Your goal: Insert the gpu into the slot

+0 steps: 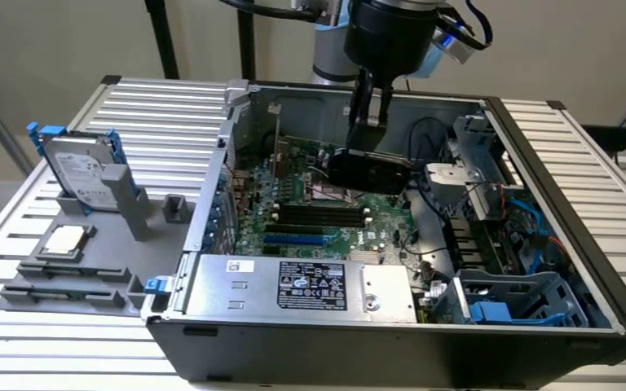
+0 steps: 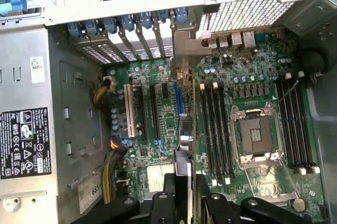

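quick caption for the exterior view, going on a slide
The gripper holds the gpu over the motherboard inside the open computer case, card not yet seated in the blue slot.

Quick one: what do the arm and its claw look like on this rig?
A black cylindrical wrist body with light-blue trim sits on a silver-grey arm segment. Black cables loop around the top, plus one blue cable. The black two-fingered claw has slim, straight fingers. Part of a marking, "SAL ROB", can be read on a light-blue part.

The arm hangs upright over the computer case, its gripper inside the case, fingers clamped on the graphics card.
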Controlling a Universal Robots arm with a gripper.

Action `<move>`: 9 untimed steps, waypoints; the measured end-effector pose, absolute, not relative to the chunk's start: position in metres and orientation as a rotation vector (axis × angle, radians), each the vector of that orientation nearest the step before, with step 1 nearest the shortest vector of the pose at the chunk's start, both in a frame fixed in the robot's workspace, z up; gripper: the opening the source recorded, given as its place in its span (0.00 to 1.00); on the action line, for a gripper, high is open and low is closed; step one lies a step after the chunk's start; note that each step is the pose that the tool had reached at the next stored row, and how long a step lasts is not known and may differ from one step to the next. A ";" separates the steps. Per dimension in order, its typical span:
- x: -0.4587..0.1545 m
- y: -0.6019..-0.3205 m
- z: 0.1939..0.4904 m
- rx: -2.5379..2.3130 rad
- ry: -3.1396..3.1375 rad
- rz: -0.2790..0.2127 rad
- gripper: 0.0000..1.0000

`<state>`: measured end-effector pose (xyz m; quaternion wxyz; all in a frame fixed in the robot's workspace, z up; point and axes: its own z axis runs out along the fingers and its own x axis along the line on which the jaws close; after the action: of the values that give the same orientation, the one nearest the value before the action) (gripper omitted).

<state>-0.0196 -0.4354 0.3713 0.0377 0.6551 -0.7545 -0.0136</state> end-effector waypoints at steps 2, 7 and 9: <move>-0.023 -0.436 0.368 2.018 -2.312 -0.038 0.26; -0.033 -0.436 0.360 2.037 -2.305 -0.028 0.26; -0.038 -0.436 0.357 2.043 -2.302 -0.024 0.26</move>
<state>-0.0380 -0.4361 0.3571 0.0316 0.6634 -0.7476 -0.0078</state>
